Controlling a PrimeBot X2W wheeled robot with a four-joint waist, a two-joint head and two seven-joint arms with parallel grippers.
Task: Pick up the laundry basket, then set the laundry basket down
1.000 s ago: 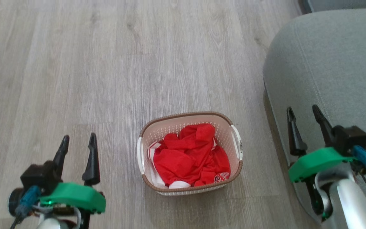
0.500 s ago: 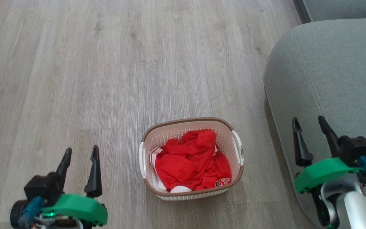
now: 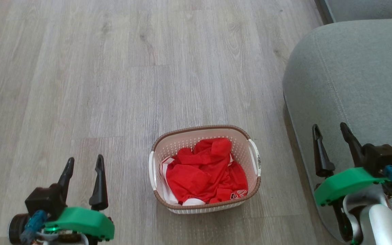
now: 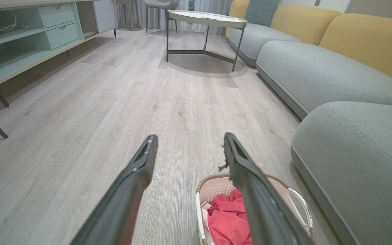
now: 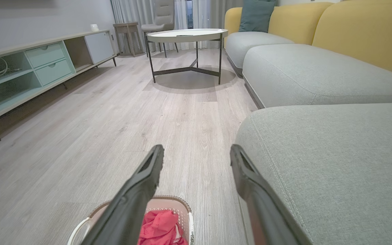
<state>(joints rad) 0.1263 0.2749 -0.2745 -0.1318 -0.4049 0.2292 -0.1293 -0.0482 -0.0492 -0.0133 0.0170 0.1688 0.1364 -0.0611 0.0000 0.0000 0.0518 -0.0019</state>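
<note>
The laundry basket (image 3: 201, 128) sits on the floor (image 3: 114, 85) between my left gripper (image 3: 84, 159) and right gripper (image 3: 329, 126), both spread and empty. Light, stiff plastic, I judge; I'd grip its white handles (image 3: 254, 159).

The right gripper (image 5: 196, 151), fingers spread apart, hangs over a pale wooden floor (image 5: 107, 122). A laundry basket (image 5: 174, 204) of red clothes (image 5: 160, 226) sits partly behind one finger, a grey sofa (image 5: 325, 163) alongside, a round table (image 5: 186, 34) beyond.
</note>
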